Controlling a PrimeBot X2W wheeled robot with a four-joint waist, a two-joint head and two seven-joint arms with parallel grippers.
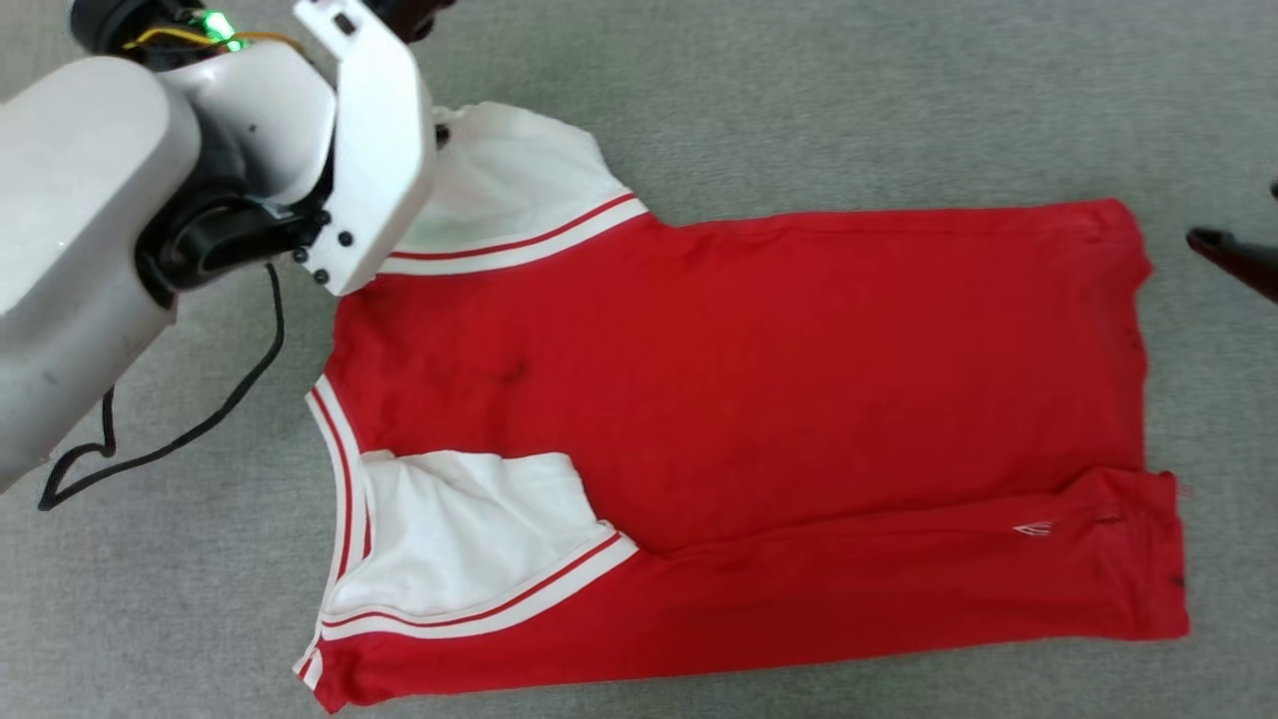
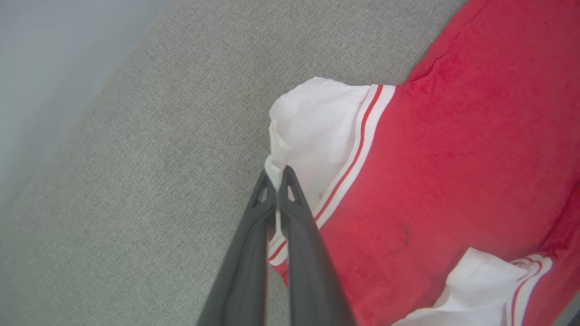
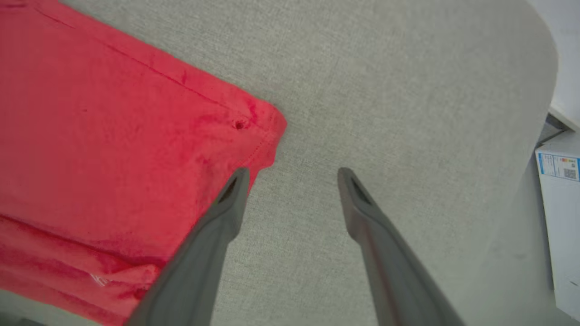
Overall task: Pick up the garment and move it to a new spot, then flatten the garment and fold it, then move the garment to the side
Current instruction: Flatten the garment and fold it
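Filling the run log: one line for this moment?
left gripper: shut on white sleeve of jersey T-shirt | right gripper: open, near hem corner | near side: folded

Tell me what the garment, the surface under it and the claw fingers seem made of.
Garment: soft knit fabric, probably cotton blend, matte; it creases and bunches where pinched. Surface: grey woven cloth covering, by its fine speckled weave. Claw fingers: dark matte plastic or rubber, unclear which.

White arm shell [image 1: 80, 220], black cable [image 1: 281, 325], green LED [image 1: 218, 25], dark-grey jaws.
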